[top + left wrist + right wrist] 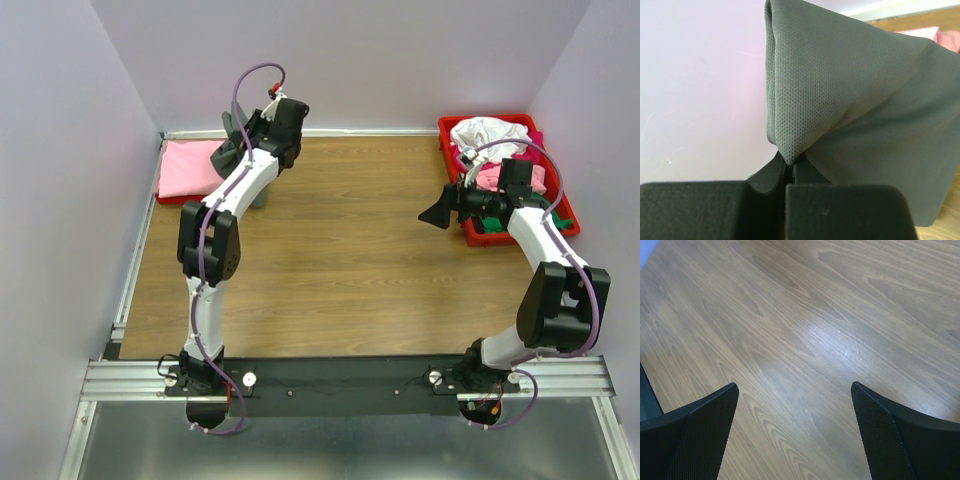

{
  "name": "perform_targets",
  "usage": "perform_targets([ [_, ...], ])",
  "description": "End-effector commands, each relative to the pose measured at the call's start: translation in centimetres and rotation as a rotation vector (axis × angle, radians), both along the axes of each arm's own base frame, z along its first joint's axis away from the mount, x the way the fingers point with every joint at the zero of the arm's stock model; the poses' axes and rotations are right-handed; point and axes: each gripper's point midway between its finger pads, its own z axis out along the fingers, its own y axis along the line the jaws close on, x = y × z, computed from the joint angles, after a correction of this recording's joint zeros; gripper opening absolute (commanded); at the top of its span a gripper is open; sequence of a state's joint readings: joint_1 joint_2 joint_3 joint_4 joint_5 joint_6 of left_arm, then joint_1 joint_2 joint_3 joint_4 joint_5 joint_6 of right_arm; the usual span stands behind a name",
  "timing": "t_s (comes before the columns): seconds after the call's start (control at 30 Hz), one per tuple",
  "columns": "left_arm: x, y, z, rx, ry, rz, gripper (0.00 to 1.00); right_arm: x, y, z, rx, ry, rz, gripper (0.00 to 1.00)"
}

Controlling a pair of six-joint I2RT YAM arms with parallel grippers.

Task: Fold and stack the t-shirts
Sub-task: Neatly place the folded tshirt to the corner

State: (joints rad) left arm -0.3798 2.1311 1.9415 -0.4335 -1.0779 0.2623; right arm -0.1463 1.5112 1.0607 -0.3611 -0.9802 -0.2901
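Dark grey t-shirt (865, 110): bunched into a thick fold and pinched at the fold's lower tip by the left gripper (789, 167), jaws pressed tight together on the cloth. Held up over the far left corner of the table (350, 240), close to the back wall. Drapes away to the right in the wrist view, fine mesh weave plain to see. Cannot tell whether any hem reaches the wood.

Just beside that corner, at the left edge: a folded pink t-shirt (185, 165), lying flat in a red tray (168, 200), partly hidden by the left arm.

Right gripper (794, 387): spread wide, nothing between the fingers, only bare wood grain under them. Hovers above the right half of the table, pointing left, just beside the near left corner of a second red tray (500, 238).

In that tray, at the far right corner: a loose heap of shirts. On top and toward the back, a crumpled white t-shirt (490, 132); under it another pink one (495, 177); a magenta edge (537, 135) at the far side; a scrap of green (553, 222) at the near right rim.
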Motion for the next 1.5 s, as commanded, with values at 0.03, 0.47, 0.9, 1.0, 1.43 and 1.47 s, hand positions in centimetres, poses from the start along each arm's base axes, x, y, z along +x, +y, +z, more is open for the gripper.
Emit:
perform_targets([
  [0.03, -0.9, 0.7, 6.7, -0.022, -0.159, 0.043, 0.00, -0.4, -0.1, -0.5, 0.016, 0.023, 0.014, 1.00],
  [0.47, -1.2, 1.6, 8.4, -0.007, -0.189, 0.067, 0.00, -0.4, -0.3, -0.5, 0.019, 0.024, 0.010, 1.00],
  [0.9, -1.4, 2.8, 9.5, 0.001, -0.209, 0.088, 0.00, -0.5, -0.4, -0.5, 0.023, 0.024, 0.014, 1.00],
  [1.0, -1.1, 3.0, 9.7, 0.002, -0.215, 0.093, 0.00, -0.5, -0.4, -0.6, 0.024, 0.028, 0.011, 1.00],
  [1.43, 1.6, 4.5, 6.8, 0.001, -0.187, 0.106, 0.00, -0.5, -0.5, -1.0, 0.028, 0.042, 0.012, 1.00],
  [1.47, 1.8, 4.6, 6.5, 0.003, -0.182, 0.108, 0.00, -0.4, -0.5, -1.0, 0.028, 0.043, 0.011, 1.00],
])
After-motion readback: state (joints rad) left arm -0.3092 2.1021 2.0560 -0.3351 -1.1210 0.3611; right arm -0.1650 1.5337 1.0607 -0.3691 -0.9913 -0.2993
